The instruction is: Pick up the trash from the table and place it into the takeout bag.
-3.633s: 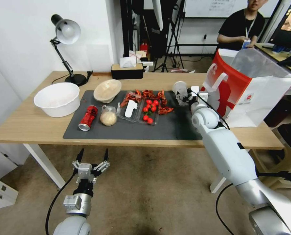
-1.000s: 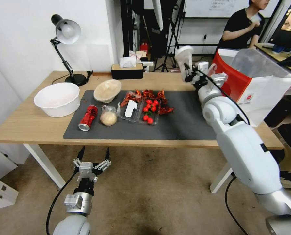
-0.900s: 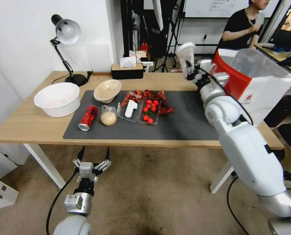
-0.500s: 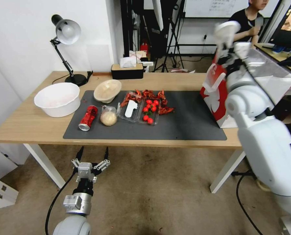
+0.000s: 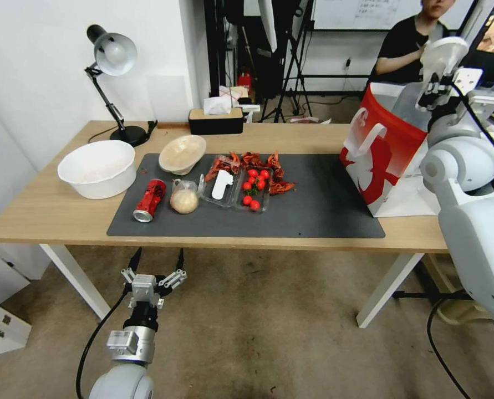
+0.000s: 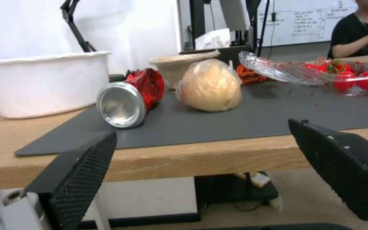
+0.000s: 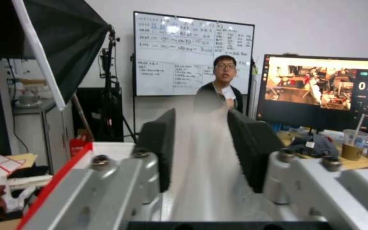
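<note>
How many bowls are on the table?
2. A big white bowl sits on the bare wood at the table's left end; a shallow beige bowl is tipped on the mat's back-left corner.

Light-wood table (image 5: 47, 213) under grey mat (image 5: 313, 213)

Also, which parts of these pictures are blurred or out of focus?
Right wrist view: the clear plastic cup between the right claw's fingers is a pale smear, while the room behind is readable. Left wrist view: the left claw's near fingers look soft; the crushed red can is sharper. Head view: lines bend toward the edges.
</note>
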